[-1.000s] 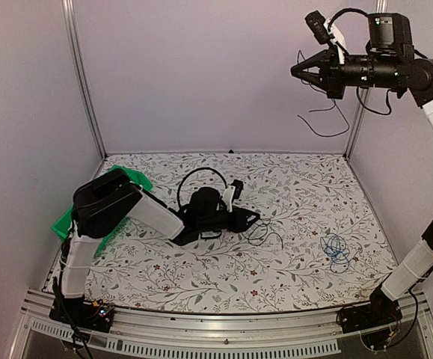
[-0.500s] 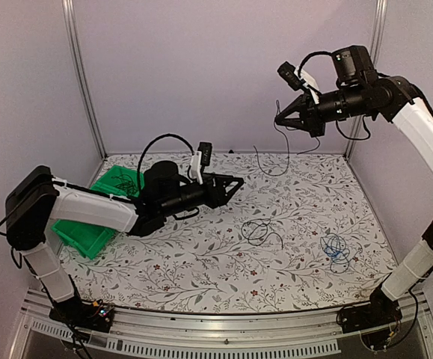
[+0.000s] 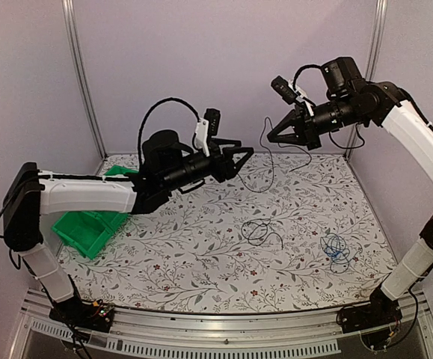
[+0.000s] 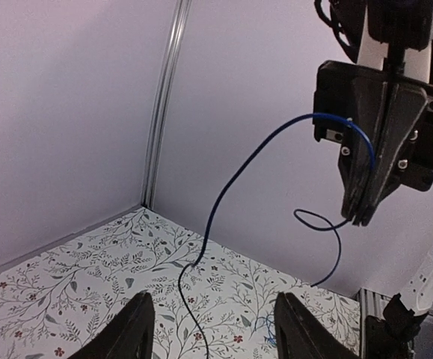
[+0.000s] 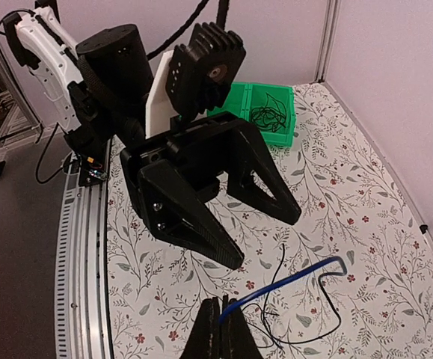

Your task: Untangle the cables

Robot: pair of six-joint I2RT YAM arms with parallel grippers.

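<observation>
My right gripper (image 3: pixel 270 139) is raised at the back, shut on a thin cable (image 3: pixel 262 161) that hangs above the table. This cable looks blue near the jaws (image 5: pixel 291 279) and dark lower down. It also shows in the left wrist view (image 4: pixel 220 198). My left gripper (image 3: pixel 242 158) is open and empty in the air, just left of the hanging cable, pointing at the right gripper (image 4: pixel 362 213). A dark cable pile (image 3: pixel 259 232) and a bright blue coil (image 3: pixel 336 247) lie on the table.
A green bin (image 3: pixel 89 228) with dark cables in it (image 5: pixel 265 114) sits at the table's left edge. The table has a floral cover (image 3: pixel 201 262). Walls and corner posts close in the back and sides.
My left arm has lifted off the table and swung up towards the right gripper. My right gripper has come down and left with the cable, whose end still hangs above the table.
</observation>
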